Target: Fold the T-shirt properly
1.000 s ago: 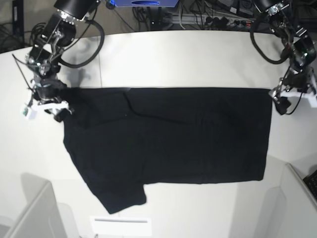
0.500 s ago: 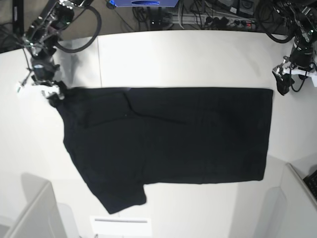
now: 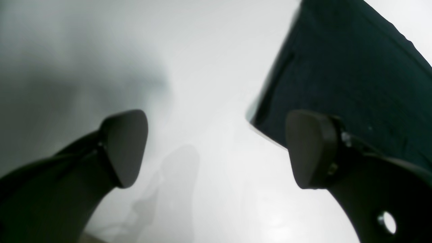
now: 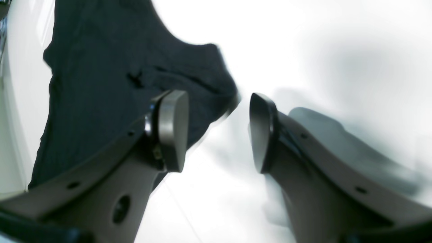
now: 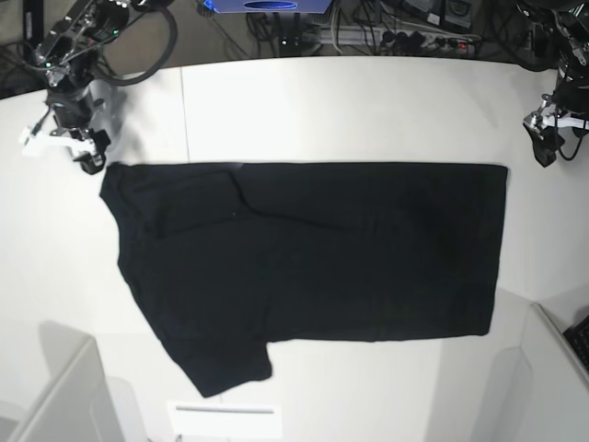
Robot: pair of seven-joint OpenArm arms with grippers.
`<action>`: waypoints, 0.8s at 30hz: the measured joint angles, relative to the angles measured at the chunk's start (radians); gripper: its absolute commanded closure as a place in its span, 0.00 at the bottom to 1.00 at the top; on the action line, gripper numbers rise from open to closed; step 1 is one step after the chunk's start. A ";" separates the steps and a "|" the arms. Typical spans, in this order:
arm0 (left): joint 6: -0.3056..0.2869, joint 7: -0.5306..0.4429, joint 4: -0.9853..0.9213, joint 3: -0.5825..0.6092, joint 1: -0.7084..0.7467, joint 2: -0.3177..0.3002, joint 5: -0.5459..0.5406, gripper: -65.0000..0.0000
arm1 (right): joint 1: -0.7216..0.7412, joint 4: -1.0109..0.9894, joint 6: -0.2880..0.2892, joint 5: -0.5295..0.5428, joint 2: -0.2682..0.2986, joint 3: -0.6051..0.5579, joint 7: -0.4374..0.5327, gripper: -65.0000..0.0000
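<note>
Black T-shirt [image 5: 313, 258] lies flat on the white table [image 5: 350, 110], one sleeve toward the near edge. Left gripper [image 5: 545, 147] and right gripper [image 5: 81, 155] hang beside its far corners, jaws apart, holding nothing. Cables [image 5: 405, 28] crowd the far table edge.

T-shirt [image 5: 313, 253]: black cloth, matt, fine weave, soft creases.
Table [image 5: 350, 110]: white, smooth, faint sheen.
Left gripper [image 3: 216, 148] pads: dark, matt, smooth.
Right gripper [image 4: 217, 131] fingers: grey, hard, slight gloss.

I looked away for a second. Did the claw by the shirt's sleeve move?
Yes. The right claw moved away from the shirt, toward the table's far edge.
</note>
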 measured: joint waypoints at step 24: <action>0.004 -0.006 -0.143 0.169 -0.081 0.000 0.009 0.04 | 0.103 -0.262 0.050 0.025 0.043 -0.085 0.035 0.56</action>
